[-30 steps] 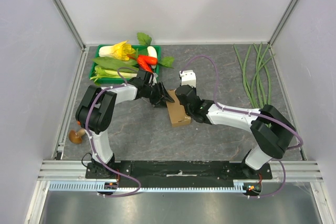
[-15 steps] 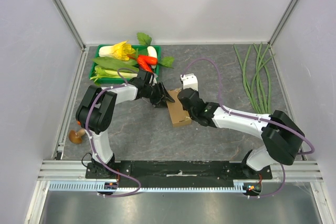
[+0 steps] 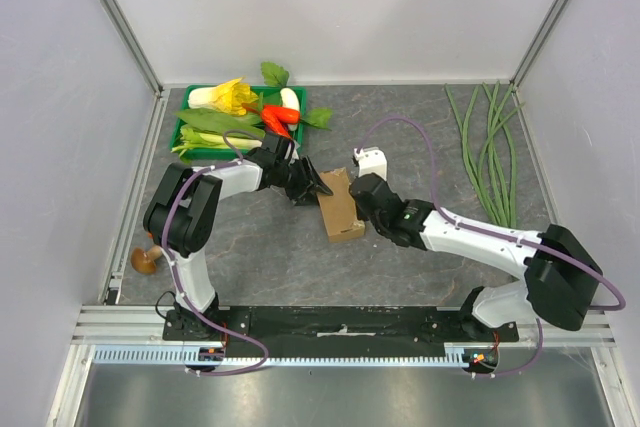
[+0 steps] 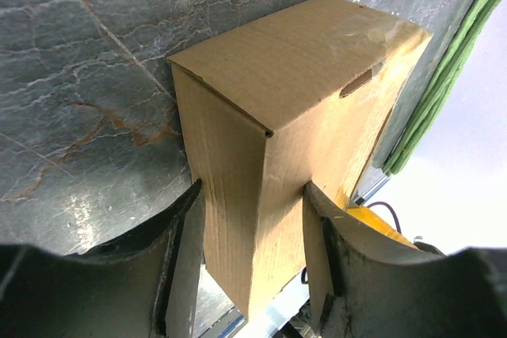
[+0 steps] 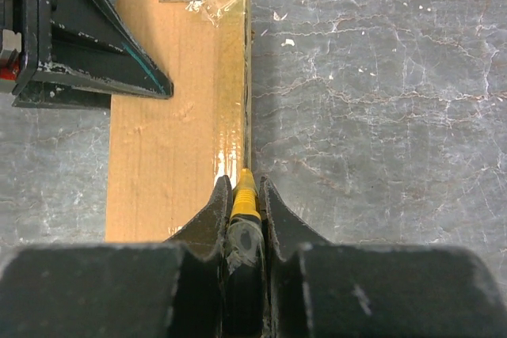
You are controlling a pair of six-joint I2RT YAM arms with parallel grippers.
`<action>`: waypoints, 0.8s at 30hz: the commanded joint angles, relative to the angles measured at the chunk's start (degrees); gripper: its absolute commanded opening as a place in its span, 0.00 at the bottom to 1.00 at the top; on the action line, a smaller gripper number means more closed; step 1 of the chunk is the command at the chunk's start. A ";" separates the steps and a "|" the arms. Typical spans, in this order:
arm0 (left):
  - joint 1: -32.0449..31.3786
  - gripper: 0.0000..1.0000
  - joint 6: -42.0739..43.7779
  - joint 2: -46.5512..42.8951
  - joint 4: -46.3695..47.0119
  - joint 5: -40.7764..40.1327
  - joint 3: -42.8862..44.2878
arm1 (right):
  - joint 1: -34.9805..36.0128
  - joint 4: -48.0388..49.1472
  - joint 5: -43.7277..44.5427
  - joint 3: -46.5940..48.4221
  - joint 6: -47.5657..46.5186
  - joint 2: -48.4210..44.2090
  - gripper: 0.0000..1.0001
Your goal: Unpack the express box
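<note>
From my remote station I see the cardboard box lying flat near the middle of the grey stone table. Its flaps are shut and one short end points toward the back wall.

My left gripper has hold of the box at its far left end. On that wrist's camera the box sits between the two fingers, each one against a side of it, so the hand is clamped on the box.

My right gripper comes in from the other side, near the box's near right corner. Its fingers are pinched tight on a yellow tool. The tip of the tool meets the box's right edge, where a strip of glossy clear tape runs along the top face.

A green tray heaped with vegetables stands at the back left, just behind the left arm and apart from the box. A bundle of long green beans lies along the right side of the table, well away from both hands. A small brown mushroom rests by the left wall, close to the left arm's base.
</note>
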 commanded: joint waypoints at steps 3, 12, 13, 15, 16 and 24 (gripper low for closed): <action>0.92 0.39 -2.48 0.12 -3.86 -11.14 -0.63 | 0.77 -7.74 -6.52 -1.35 3.16 -4.07 0.00; 0.92 0.38 -3.18 -0.05 -3.42 -11.32 -1.07 | 0.77 -9.86 -9.34 -3.73 6.06 -6.18 0.00; 0.92 0.38 -3.18 -0.05 -3.42 -11.23 -1.16 | 0.77 -9.86 -9.34 -3.73 6.32 -6.01 0.00; 0.92 0.38 -3.27 -0.32 -2.81 -10.53 -1.69 | 0.77 -9.86 -9.08 -3.20 6.76 -5.22 0.00; 0.92 0.39 -3.10 -0.41 -2.63 -10.26 -1.77 | 0.77 -9.86 -8.99 -2.94 7.03 -4.95 0.00; 1.27 0.39 -3.01 -1.11 -2.63 -11.05 -2.30 | 0.86 -14.07 -10.57 -1.62 9.66 -7.57 0.00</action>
